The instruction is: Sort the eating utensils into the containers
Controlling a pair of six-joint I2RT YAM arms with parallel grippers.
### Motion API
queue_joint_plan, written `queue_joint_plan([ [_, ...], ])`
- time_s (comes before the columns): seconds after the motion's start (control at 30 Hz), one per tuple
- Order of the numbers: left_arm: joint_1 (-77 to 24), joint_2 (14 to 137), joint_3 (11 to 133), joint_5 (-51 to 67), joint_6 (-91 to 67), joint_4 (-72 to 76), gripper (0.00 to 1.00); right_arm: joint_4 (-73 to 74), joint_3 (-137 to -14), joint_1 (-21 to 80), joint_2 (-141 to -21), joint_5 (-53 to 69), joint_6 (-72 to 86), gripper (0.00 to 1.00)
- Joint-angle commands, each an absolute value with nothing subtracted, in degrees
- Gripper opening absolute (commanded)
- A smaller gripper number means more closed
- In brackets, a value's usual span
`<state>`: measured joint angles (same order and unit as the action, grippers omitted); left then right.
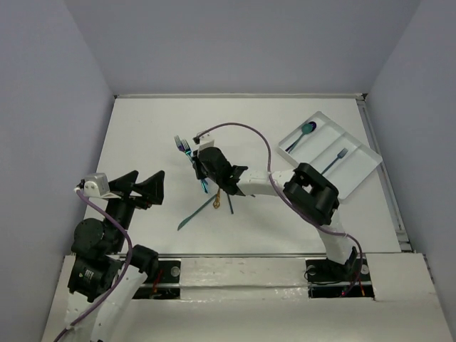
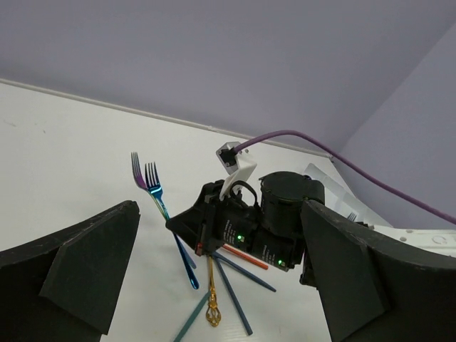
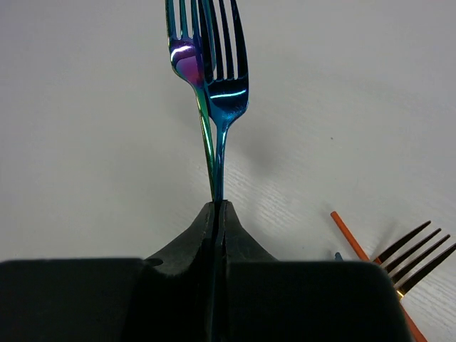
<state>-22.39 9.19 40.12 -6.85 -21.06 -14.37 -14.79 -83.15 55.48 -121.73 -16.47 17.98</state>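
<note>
Lavender walls (image 1: 235, 43) enclose the white table (image 1: 142, 128), the tray (image 1: 354, 171) at its far right. The left end effector (image 1: 146, 182) gapes wide; the right end effector (image 3: 216, 214) pinches a blue fork (image 3: 226, 78) and a purple-green one mid-table, their handles hidden between the fingers (image 3: 185, 242), other utensils (image 1: 191, 216) partly covered by the arm (image 1: 313, 192).

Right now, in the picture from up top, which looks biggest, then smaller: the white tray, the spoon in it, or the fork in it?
1. white tray: by far the biggest.
2. teal spoon and blue fork: they look about equally long, so I won't rank them.
</note>
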Motion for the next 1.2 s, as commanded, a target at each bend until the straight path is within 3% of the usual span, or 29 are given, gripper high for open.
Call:
queue_joint_plan([
  [0.0,-22.1,9.2,39.9,-6.1,-20.6,-10.8,0.99,-28.9,-82.1,55.2,-117.3,-23.5,18.5,0.0],
  [0.23,-22.1,9.2,39.8,-5.8,-20.5,-10.7,0.99,-33.6,-76.6,53.6,-112.2,-28.5,19.2,0.0],
  [0.5,-22.1,9.3,39.8,-5.7,-20.5,-10.6,0.99,-33.8,-61.0,49.9,-100.3,-34.3,25.7,0.0],
  [0.87,-22.7,9.4,39.6,-5.1,-20.4,-10.5,0.99,-22.8,-41.8,31.9,-75.1,-42.2,32.9,0.0],
  [1.17,-23.2,9.8,39.6,-5.0,-20.4,-10.5,0.99,-17.6,-36.1,10.8,-67.7,-39.1,35.4,0.0],
])
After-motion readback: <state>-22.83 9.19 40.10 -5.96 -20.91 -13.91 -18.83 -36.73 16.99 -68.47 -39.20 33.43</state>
